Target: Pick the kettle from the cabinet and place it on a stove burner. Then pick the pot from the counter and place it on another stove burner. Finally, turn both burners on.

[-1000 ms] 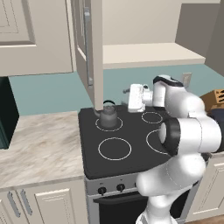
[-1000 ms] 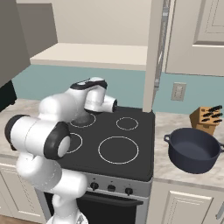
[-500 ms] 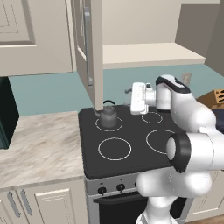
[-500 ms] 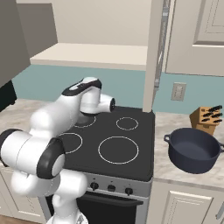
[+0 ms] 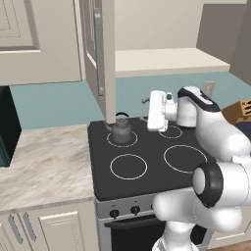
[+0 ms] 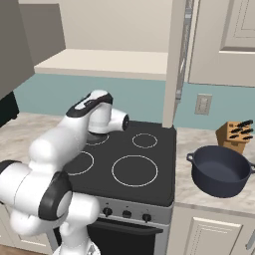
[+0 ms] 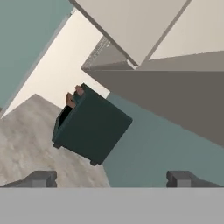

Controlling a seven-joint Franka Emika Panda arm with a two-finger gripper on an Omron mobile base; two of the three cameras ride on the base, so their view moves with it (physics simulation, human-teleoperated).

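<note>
The small dark grey kettle point(image 5: 121, 130) stands upright on the back left burner point(image 5: 121, 139) of the black cooktop point(image 5: 152, 164). My gripper point(image 5: 145, 110) hovers just right of it and a little higher, pointing left, open and holding nothing. In the hand view the two fingertips point(image 7: 41, 178) stand far apart around empty space at my gripper point(image 7: 111, 179). The wide navy pot point(image 6: 219, 171) sits on the beige counter point(image 6: 196, 191) right of the stove. The cabinet's pale shelf point(image 5: 166, 61) hangs above, its door point(image 5: 100, 54) swung open. My arm hides the kettle in the right base view.
A knife block point(image 6: 234, 135) stands behind the pot by the wall. A dark green boxy appliance point(image 7: 89, 125) sits on the left counter point(image 5: 44, 162). The open door's lower edge hangs close above the kettle. Three other burner rings point(image 6: 134, 170) are bare.
The hand has drawn a little to the right, away from the kettle, and the elbow has swung forward and lower. The kettle stays on its burner. The jaws remain open.
</note>
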